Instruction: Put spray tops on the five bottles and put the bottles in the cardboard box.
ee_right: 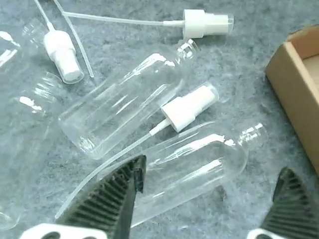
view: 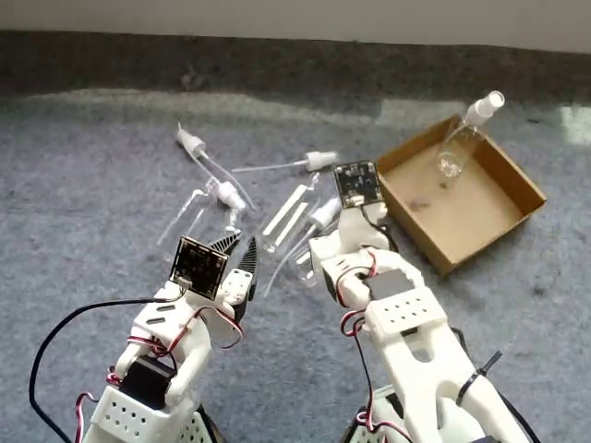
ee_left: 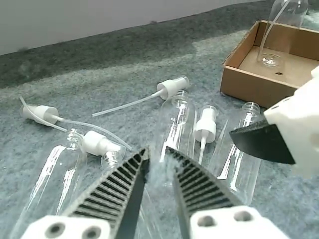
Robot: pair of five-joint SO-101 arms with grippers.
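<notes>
Fingers spread wide, the right gripper (ee_right: 212, 167) is straddling an uncapped bottle (ee_right: 194, 172), apparently to grasp it; the left gripper (ee_left: 155, 151) is hovering, fingers narrowly parted.

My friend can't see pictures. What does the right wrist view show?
The right gripper hangs open over a clear, topless bottle lying on grey carpet. A loose spray top and a second bottle lie beside it, with the cardboard box corner nearby.

In the left wrist view, an edge cuts off the bottle (ee_left: 279, 25) in the cardboard box (ee_left: 249, 87).
</notes>
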